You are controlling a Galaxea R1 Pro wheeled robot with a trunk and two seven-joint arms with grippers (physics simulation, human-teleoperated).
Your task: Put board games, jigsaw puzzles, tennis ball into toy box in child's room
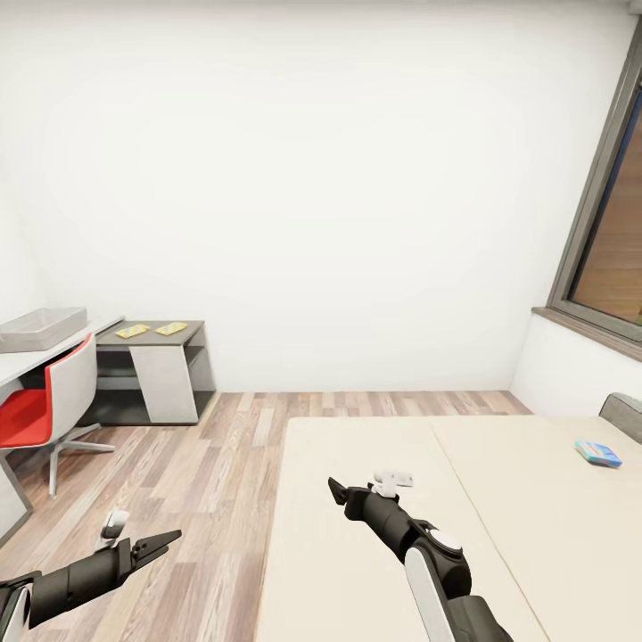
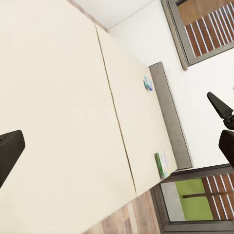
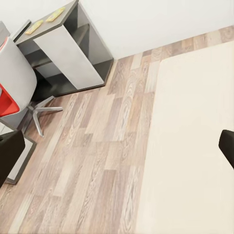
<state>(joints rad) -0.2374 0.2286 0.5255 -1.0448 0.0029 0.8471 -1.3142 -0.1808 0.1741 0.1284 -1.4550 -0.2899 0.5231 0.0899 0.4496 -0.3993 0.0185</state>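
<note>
Right gripper (image 1: 337, 491): above bed (image 1: 374, 553), near its foot edge; spread or pressed together, cannot tell; holds nothing visible.
Left gripper (image 1: 160, 540): over wood floor (image 1: 214, 481) beside bed, fingers spread, empty.
Blue board game (image 1: 597, 453): flat on bed, near grey headboard (image 1: 621, 412).
White-and-green board game (image 2: 162, 165): on bed, beside headboard, well apart from blue one.
Toy box (image 1: 40, 328): on table (image 1: 22, 364), far from bed.
Two yellow flat items (image 1: 150, 330): on dark cabinet (image 1: 152, 370) beyond table; too small to identify.
Red chair (image 1: 45, 406): at table.
</note>
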